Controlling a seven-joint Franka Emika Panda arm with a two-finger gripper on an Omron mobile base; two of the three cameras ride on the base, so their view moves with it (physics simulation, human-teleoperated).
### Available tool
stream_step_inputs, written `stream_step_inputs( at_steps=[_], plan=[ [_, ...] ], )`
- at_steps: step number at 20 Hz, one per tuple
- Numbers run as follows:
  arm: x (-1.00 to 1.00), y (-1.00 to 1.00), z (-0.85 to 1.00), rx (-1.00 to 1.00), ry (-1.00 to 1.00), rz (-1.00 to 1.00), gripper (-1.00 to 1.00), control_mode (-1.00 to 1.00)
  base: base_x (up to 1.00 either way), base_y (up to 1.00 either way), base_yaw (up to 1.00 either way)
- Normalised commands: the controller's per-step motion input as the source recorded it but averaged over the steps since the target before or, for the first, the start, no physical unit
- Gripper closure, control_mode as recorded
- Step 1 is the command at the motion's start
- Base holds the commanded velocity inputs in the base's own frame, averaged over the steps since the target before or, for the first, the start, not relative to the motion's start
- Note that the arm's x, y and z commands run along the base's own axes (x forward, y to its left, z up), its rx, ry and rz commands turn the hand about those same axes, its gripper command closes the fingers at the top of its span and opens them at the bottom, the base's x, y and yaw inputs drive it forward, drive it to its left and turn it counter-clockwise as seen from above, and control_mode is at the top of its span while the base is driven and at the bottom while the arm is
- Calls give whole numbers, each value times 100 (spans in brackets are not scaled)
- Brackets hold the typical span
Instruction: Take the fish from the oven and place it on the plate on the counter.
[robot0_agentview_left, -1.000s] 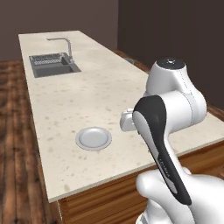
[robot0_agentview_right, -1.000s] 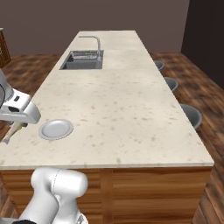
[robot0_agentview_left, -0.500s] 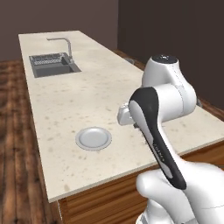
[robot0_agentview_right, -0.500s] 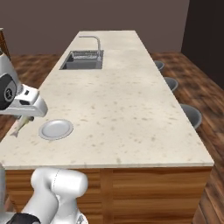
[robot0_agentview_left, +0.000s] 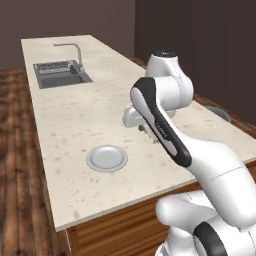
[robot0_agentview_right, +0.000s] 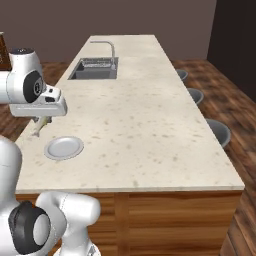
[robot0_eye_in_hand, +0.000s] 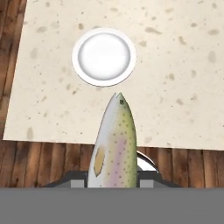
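The fish (robot0_eye_in_hand: 114, 144) is held in the gripper (robot0_agentview_right: 41, 120), whose jaws are closed on its body. In the hand view the fish is seen lengthwise, with its head pointed away from the gripper and its spotted, pinkish-green side turned to the camera. In the right base view the fish (robot0_agentview_right: 40, 126) is seen hanging below the gripper, tilted, above the counter (robot0_agentview_right: 145, 125) and not touching it.

The plate (robot0_eye_in_hand: 104, 56) is located beyond the head of the fish, only a little apart from it in the hand view, and it lies flat on the counter (robot0_eye_in_hand: 175, 65). In the right base view the plate (robot0_agentview_right: 64, 147) is seen below the gripper and a little to the side of it, near the front edge of the counter. In the left base view the plate (robot0_agentview_left: 106, 158) is seen near the arm, on the speckled top.

The sink (robot0_agentview_right: 94, 69) with its tap is set far behind the gripper, at the other part of the counter. Round stools (robot0_agentview_right: 218, 132) are seen along the far side of the counter.
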Motion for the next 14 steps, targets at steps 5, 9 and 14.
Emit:
stream_step_inputs(
  at_steps=[5,9,14],
  plan=[
    [98,82,-32,-17,29,0,100,-100,0,0,0],
    [100,67,-92,-17,31,0,100,-100,0,0,0],
    [89,34,-100,-1,16,0,100,-100,0,0,0]
  ],
)
